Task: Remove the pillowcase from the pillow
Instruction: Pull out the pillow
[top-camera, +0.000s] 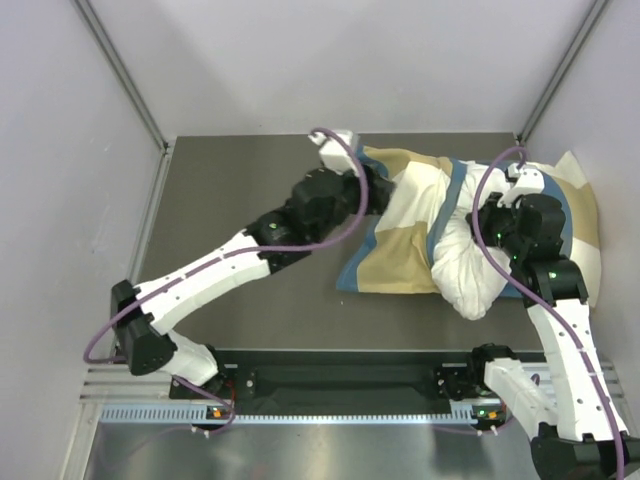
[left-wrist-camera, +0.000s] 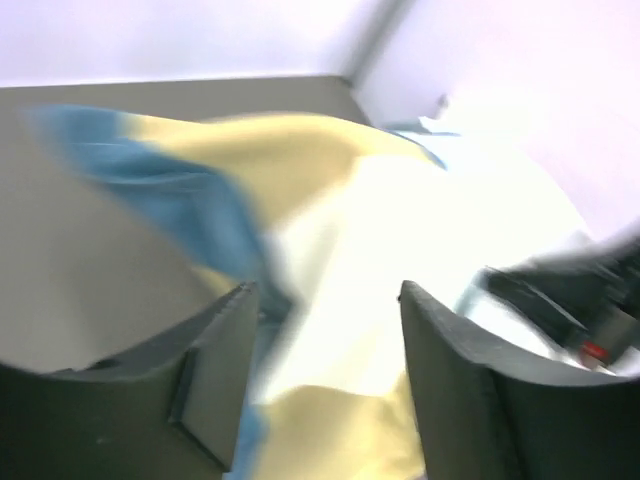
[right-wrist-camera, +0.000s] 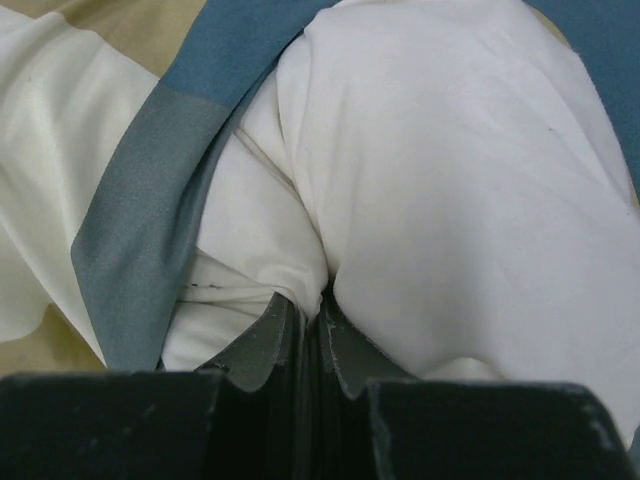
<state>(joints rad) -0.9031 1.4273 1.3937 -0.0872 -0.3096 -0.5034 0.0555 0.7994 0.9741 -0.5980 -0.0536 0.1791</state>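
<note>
1. The left gripper (left-wrist-camera: 325, 295) hangs over the loose left part of the pillowcase with its jaws standing well apart. Nothing is pinched between them. Its view is smeared, so I cannot tell whether a finger touches the cloth.
2. The pillowcase (top-camera: 395, 255) lies on the dark table (top-camera: 230, 200), right of centre. A flat tan-and-blue flap spreads to the left, and the rest is bunched around the far and right part of the pillow.
3. The pillow (top-camera: 470, 285) is partly out. Its bare white end pokes toward the near edge, beside the flap, and the blue hem (right-wrist-camera: 150, 190) crosses it higher up.
4. The right gripper (right-wrist-camera: 322, 312) is closed tight on a fold of the pillow's white cloth, just beside the blue hem.
5. The step in hand, as I judge it, is the peel, about midway, with the right arm anchoring the pillow.
6. Next, the left gripper needs a fresh bite on the pillowcase near the hem. It should then pull away from the right gripper, taking care not to catch pillow cloth as well.
</note>
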